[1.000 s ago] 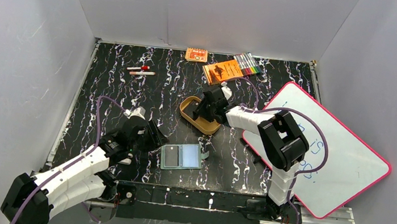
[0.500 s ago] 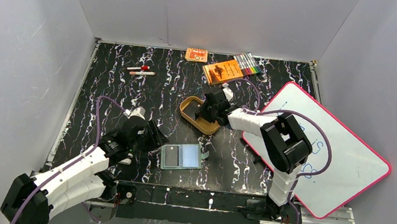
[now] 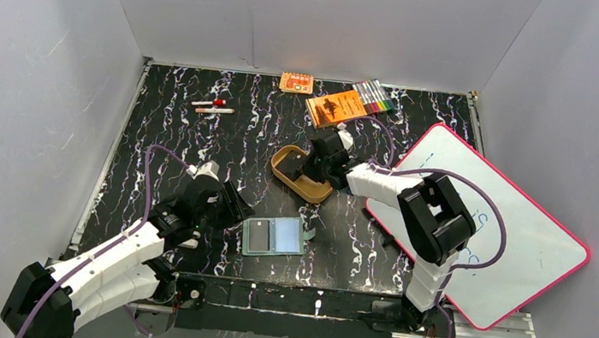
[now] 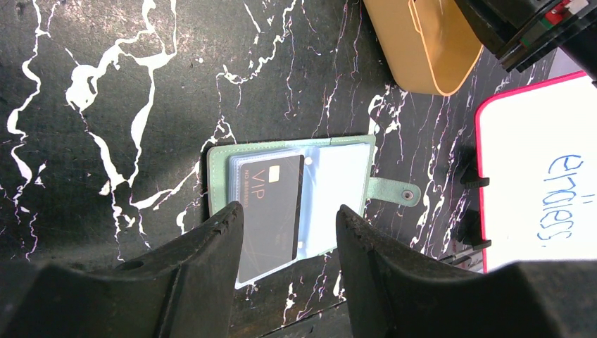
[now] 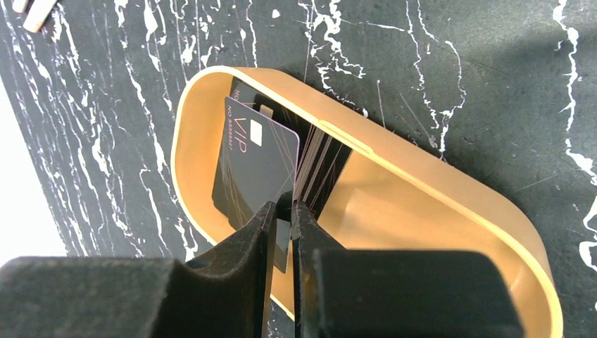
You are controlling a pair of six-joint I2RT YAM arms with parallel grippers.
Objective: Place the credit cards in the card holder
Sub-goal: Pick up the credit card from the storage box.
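The sage-green card holder (image 3: 273, 236) lies open on the marbled table near the front edge. In the left wrist view one dark "VIP" credit card (image 4: 271, 204) sits in the left pocket of the card holder (image 4: 391, 190). My left gripper (image 4: 288, 210) hovers open just above it, left of it in the top view (image 3: 231, 206). My right gripper (image 3: 306, 168) reaches into the tan oval tray (image 3: 280, 160). Its fingers (image 5: 284, 204) are pinched on the edge of an upright credit card (image 5: 257, 162), beside several more cards (image 5: 324, 169) leaning in the tray (image 5: 422, 169).
A pink-framed whiteboard (image 3: 486, 235) lies tilted at the right, partly over the table edge. An orange booklet (image 3: 336, 107), a marker set (image 3: 374, 98) and a small orange box (image 3: 296, 82) sit at the back. Two pens (image 3: 213, 107) lie back left.
My right gripper's jaws have closed onto a card in the tray, and its arm has shifted slightly. The left arm and the card holder have stayed put.
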